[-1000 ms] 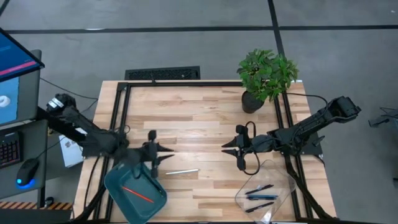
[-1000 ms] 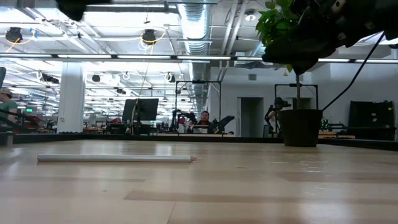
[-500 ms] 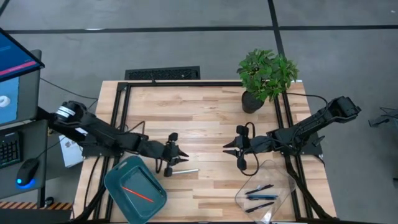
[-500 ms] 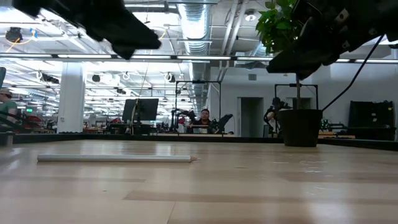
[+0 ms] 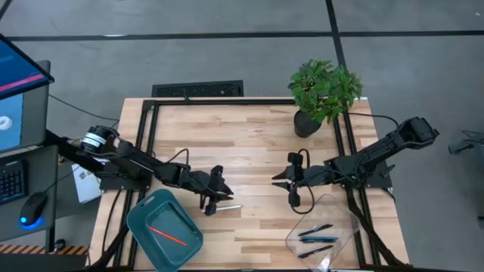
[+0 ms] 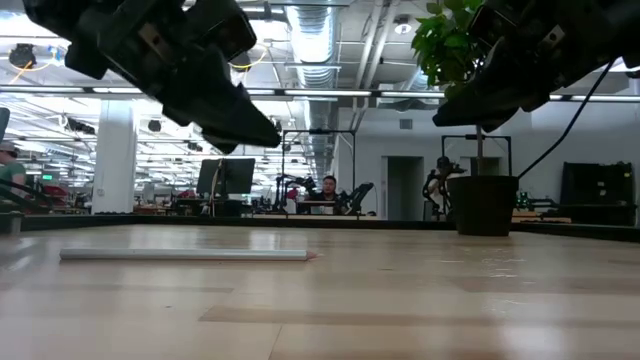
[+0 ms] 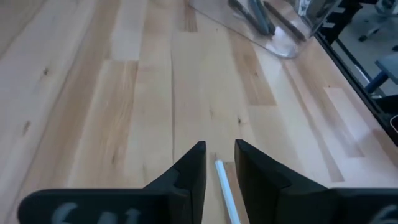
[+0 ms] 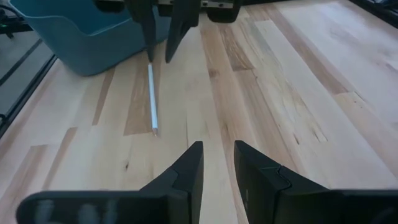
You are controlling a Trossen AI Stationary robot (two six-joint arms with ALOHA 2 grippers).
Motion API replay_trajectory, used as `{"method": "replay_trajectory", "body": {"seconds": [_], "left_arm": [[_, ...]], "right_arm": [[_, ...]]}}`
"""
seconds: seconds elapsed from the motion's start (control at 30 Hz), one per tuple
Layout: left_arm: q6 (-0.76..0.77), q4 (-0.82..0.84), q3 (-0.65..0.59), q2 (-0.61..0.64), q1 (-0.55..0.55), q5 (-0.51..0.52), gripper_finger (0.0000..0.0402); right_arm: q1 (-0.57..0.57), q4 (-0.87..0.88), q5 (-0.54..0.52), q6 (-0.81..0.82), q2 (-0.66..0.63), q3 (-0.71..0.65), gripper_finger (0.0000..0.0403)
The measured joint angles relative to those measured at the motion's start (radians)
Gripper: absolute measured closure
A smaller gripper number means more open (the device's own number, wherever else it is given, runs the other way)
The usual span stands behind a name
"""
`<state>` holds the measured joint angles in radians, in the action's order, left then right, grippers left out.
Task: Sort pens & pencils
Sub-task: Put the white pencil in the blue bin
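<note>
**Pale pencil under the left end effector**

Pale and thin, one pencil lay flat on the wooden tabletop, between seven and eight o'clock from its centre. The left end effector hovered over its near end, fingers parted and empty, straddling it. An orange pencil sat in the blue bin. Dark pens lay in the clear tray. The right end effector waited released at three o'clock.
</note>
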<state>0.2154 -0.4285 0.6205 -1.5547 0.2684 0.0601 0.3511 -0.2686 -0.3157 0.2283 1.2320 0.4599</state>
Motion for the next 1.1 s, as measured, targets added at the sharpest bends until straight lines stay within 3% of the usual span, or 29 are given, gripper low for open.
{"method": "replay_trajectory", "body": {"seconds": [0.53, 1.1], "left_arm": [[0.165, 0.035, 0.000, -0.019, 0.053, -0.030, 0.0307], [0.193, 0.199, 0.105, -0.018, 0.071, -0.008, 0.0308]], "right_arm": [[-0.049, -0.001, -0.002, 0.001, 0.000, 0.000, 0.0290], [-0.060, -0.001, -0.002, 0.009, 0.000, 0.000, 0.0290]]}}
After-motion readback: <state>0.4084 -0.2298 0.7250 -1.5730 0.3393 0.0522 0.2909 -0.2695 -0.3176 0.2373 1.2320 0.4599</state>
